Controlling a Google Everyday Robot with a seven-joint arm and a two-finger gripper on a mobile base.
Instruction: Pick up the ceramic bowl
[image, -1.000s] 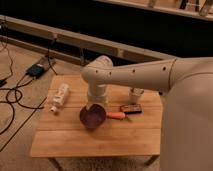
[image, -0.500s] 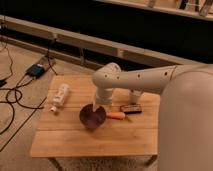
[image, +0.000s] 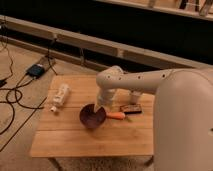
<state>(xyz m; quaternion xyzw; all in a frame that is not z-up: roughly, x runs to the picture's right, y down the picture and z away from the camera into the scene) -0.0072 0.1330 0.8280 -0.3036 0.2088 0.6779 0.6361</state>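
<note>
The ceramic bowl (image: 91, 118) is a small dark maroon-purple bowl, upright, at the middle of the wooden table (image: 65, 140). My gripper (image: 100, 108) comes down from the white arm (image: 130, 82) and sits at the bowl's right rim. The bowl stands upright on the table, its glossy inside facing up.
A white bottle (image: 60, 96) lies on its side at the table's left. An orange object (image: 116, 115) lies just right of the bowl, a small dark box (image: 131, 108) beyond it, and a whitish cup (image: 135, 96) behind the arm. Cables and a blue device (image: 37, 70) lie on the floor at left.
The arm's elbow has swung right and the gripper has settled at the bowl's right rim. The bowl stays at about the same spot, still upright.
</note>
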